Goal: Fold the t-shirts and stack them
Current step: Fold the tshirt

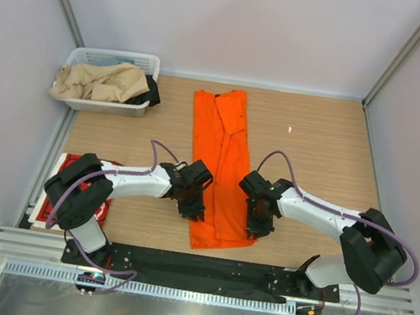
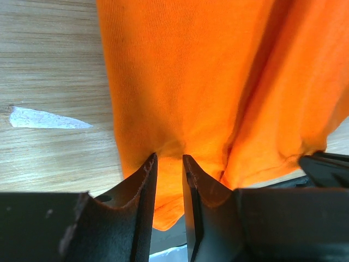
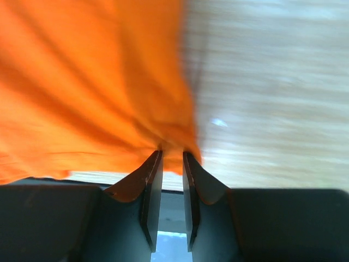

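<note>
Basket blocks far-left, table right open

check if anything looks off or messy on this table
Two small things. Beige cloth spills over the front rim of the white basket at the far left corner. A white sliver, a scrap or a chip, lies on the bare wood beside the orange t-shirt.

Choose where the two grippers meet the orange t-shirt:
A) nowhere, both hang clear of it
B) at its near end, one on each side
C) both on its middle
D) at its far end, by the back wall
B: the wrist views show cloth puckered at the tips of the left gripper and the right gripper, and the top view places them either side of the orange t-shirt at its near end.
</note>
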